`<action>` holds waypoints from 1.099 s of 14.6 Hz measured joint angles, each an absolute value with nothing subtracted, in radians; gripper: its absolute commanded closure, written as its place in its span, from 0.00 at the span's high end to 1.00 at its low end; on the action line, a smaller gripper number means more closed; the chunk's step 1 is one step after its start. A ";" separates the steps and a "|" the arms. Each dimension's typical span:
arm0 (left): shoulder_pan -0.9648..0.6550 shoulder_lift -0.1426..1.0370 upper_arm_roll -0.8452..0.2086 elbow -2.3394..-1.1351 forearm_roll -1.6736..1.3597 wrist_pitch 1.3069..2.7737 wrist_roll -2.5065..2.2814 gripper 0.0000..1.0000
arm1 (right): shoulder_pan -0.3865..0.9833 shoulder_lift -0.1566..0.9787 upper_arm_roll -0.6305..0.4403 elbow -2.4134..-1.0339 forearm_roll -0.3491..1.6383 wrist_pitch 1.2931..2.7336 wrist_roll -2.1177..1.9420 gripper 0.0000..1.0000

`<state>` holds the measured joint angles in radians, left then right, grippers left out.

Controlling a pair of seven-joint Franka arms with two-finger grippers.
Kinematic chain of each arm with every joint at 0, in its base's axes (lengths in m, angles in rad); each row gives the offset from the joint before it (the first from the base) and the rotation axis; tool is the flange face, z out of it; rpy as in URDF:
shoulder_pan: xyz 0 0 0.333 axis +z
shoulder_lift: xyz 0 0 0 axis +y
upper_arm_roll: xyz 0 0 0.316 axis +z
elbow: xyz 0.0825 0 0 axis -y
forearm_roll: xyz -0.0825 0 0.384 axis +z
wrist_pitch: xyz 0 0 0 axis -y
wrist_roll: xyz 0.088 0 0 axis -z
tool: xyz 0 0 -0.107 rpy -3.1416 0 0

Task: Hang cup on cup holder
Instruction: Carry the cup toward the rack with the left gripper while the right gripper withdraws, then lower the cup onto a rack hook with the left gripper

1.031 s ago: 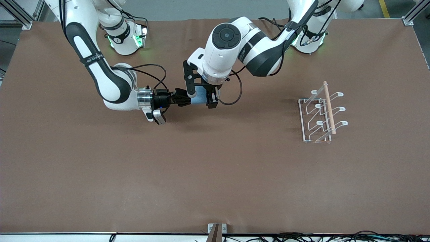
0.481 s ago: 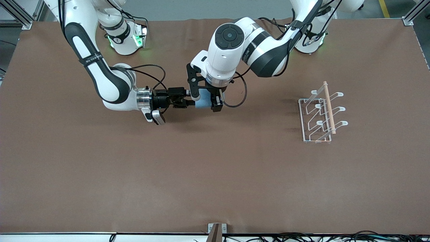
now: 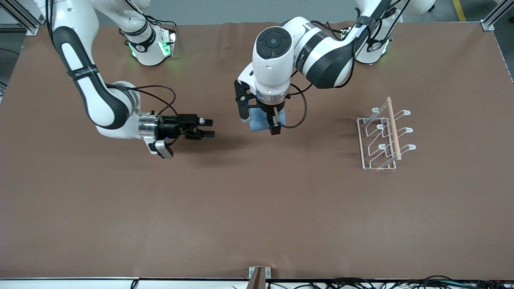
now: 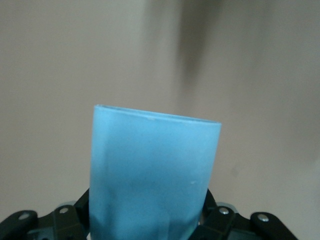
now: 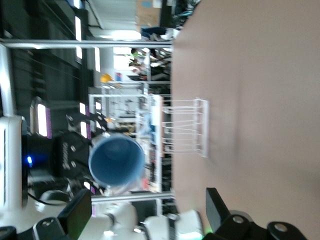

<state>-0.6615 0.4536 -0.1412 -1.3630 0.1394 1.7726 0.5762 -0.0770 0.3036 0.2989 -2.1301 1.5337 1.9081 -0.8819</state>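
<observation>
Above center frame, the left gripper (image 3: 265, 122) is clamping the cup (image 3: 259, 121) over the surface (image 3: 257, 208) for carrying toward the cup holder (image 3: 383, 134) at right, while the right gripper (image 3: 205, 127) is hovering spread and empty at center-left.

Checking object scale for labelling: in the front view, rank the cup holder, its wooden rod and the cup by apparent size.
1. cup holder
2. wooden rod
3. cup, partly hidden by the left gripper, so unsure.

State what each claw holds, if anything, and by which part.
The left claw grips the cup by its side wall, near its narrower end. The right claw is open, holding nothing.
</observation>
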 measured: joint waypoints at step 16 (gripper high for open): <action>-0.532 0.411 -0.135 -1.459 0.676 1.255 0.667 0.00 | -0.087 0.121 0.011 -1.813 0.235 1.914 -0.268 1.00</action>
